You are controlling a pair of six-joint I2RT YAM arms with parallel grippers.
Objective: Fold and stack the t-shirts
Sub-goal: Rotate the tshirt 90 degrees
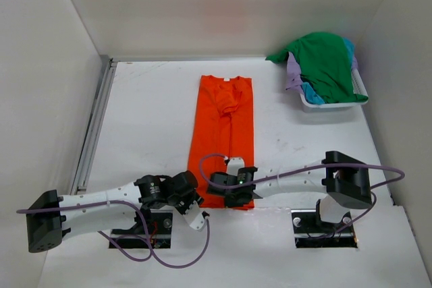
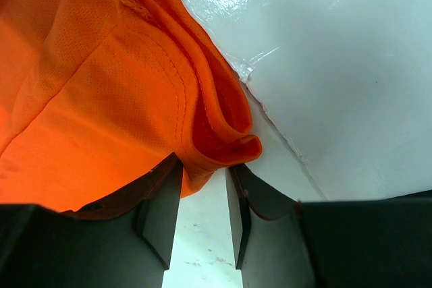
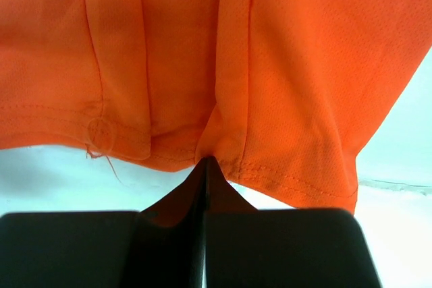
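The orange t-shirt (image 1: 226, 126) lies on the table as a long narrow strip, collar at the far end. My left gripper (image 1: 194, 199) is at its near left corner. In the left wrist view a bunched fold of the shirt (image 2: 101, 99) sits between the fingertips of the left gripper (image 2: 204, 177), the jaws not yet closed on it. My right gripper (image 1: 237, 200) is at the near hem. Its jaws (image 3: 208, 161) are pressed together on the puckered hem of the shirt (image 3: 202, 45). A dark green t-shirt (image 1: 324, 65), a teal one (image 1: 310, 92) and a lavender one (image 1: 292, 72) are heaped in the basket.
The white basket (image 1: 331, 104) stands at the far right corner against the white walls. A metal rail (image 1: 94, 119) runs along the table's left side. Both arm bases sit at the near edge, and purple cables loop around the arms.
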